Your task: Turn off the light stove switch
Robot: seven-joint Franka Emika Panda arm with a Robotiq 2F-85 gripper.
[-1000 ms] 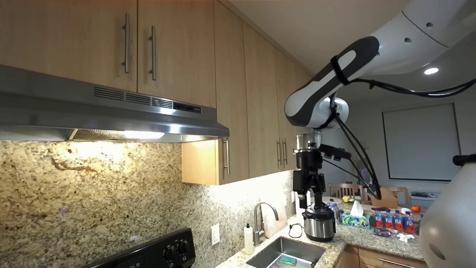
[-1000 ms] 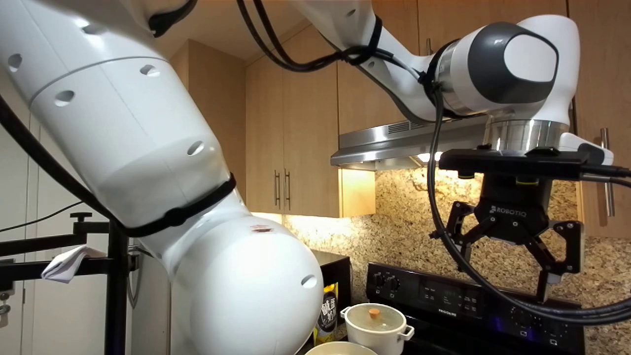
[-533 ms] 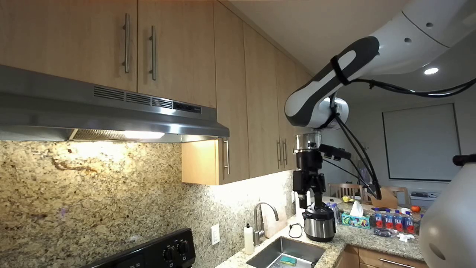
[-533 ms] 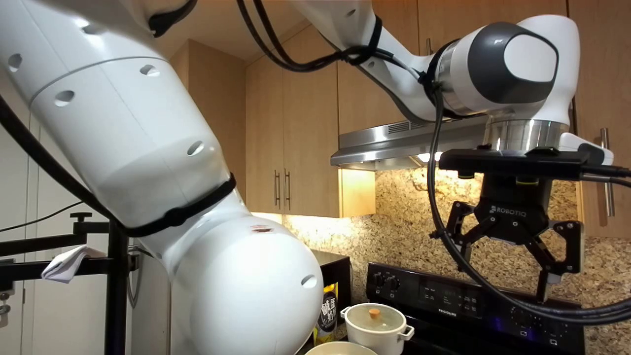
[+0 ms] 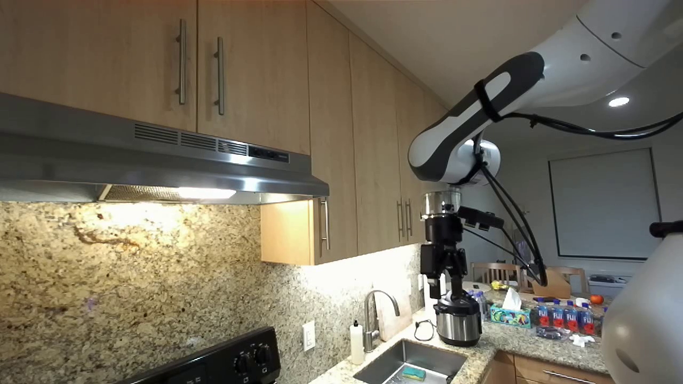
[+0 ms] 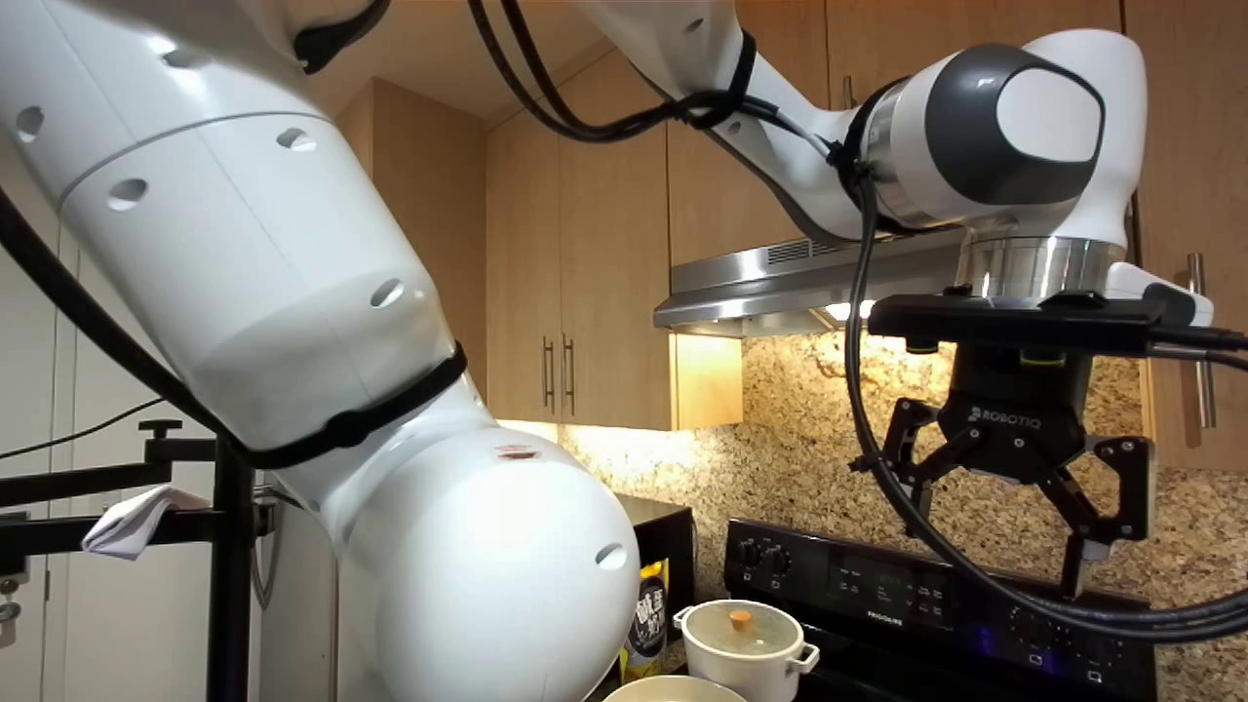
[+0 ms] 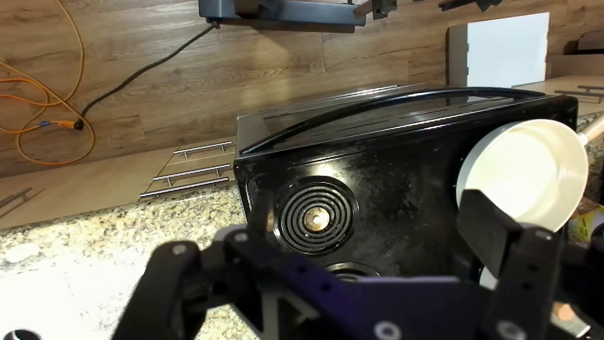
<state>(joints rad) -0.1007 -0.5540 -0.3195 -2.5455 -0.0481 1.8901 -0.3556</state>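
Observation:
The steel range hood hangs under the wooden cabinets, and it also shows in an exterior view. Its small black switch panel sits at the right end of the front face; single switches are too small to make out. The hood light is lit and brightens the granite wall. My gripper points down, open and empty, lower than the hood and apart from it. In the wrist view the gripper has its fingers wide apart above the black cooktop. The hood is out of the wrist view.
A stove back panel with knobs stands below the gripper. A white lidded pot and a cream pan sit on the stove. Cabinet handles stick out above the hood. Black cables hang along the arm.

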